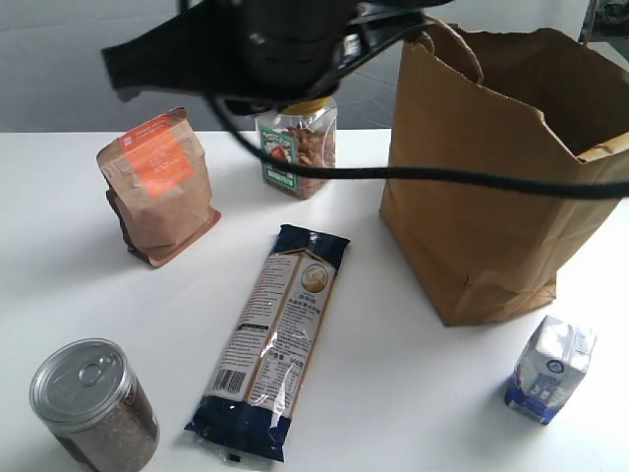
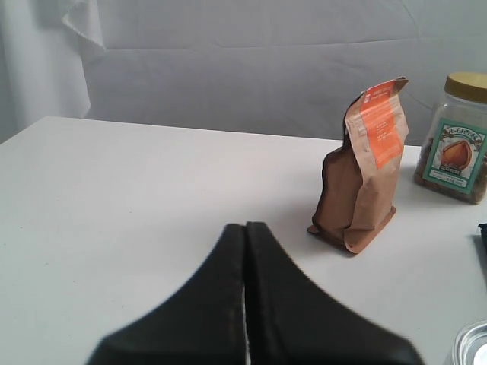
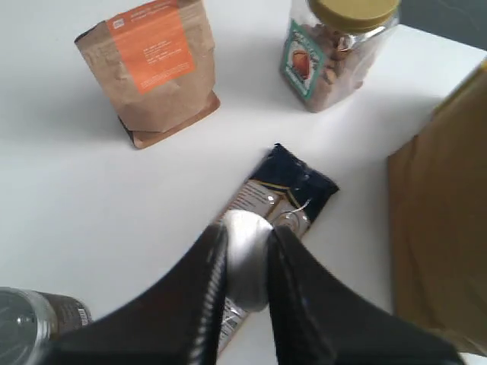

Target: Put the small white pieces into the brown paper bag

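Note:
One small white piece (image 3: 245, 262), a pale rounded lump, is pinched between the black fingers of my right gripper (image 3: 245, 232). The gripper hangs high above the long dark packet (image 3: 281, 194). The brown paper bag (image 1: 491, 177) stands open and upright at the right of the table, and its side (image 3: 441, 228) shows beside the gripper. In the exterior view only the blurred dark bulk of the right arm (image 1: 285, 44) shows along the top, with its cable crossing in front of the bag. My left gripper (image 2: 245, 228) is shut with nothing in it, well above bare table. No other white pieces are visible.
A brown pouch with an orange label (image 1: 157, 187) and a nut jar with a yellow lid (image 1: 298, 147) stand at the back. A long dark packet (image 1: 275, 339) lies in the middle. A tin can (image 1: 93, 403) sits front left and a blue-and-white carton (image 1: 550, 369) front right.

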Controlling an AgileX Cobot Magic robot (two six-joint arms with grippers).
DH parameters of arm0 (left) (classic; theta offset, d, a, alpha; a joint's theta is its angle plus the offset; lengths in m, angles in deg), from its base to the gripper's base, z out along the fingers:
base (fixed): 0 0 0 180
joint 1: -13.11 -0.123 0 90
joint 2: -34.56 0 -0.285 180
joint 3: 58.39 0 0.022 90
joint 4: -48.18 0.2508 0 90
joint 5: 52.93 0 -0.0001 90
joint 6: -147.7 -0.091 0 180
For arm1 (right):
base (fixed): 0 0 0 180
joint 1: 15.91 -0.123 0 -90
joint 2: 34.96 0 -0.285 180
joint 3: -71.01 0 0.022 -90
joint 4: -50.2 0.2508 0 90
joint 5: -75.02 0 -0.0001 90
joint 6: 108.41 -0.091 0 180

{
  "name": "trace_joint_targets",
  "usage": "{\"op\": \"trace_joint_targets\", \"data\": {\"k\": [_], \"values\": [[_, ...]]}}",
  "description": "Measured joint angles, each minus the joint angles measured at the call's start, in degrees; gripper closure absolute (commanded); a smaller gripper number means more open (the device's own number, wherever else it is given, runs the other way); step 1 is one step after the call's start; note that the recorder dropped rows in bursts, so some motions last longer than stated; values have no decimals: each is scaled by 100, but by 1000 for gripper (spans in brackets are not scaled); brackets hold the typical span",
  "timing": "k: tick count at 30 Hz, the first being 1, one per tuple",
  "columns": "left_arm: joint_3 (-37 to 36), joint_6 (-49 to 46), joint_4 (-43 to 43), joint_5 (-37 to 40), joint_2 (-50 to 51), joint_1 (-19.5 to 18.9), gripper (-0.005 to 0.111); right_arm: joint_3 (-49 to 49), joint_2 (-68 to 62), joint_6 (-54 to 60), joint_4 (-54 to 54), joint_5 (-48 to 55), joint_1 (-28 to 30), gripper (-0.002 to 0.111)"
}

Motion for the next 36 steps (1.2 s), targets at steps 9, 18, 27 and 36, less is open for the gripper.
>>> {"op": "trace_joint_targets", "data": {"k": [9, 18, 27, 36], "values": [[0, 0, 0, 0, 0, 0, 107, 1715, 2065, -824, -1267, -10, 156, 90], [0, 0, 0, 0, 0, 0, 107, 2243, 2437, -851, -1432, -153, 1638, 90], [0, 0, 0, 0, 0, 0, 107, 2257, 1934, -345, -790, -952, 3135, 90], [0, 0, 0, 0, 0, 0, 107, 2257, 1012, -70, -500, -1562, 3644, 81]]}}
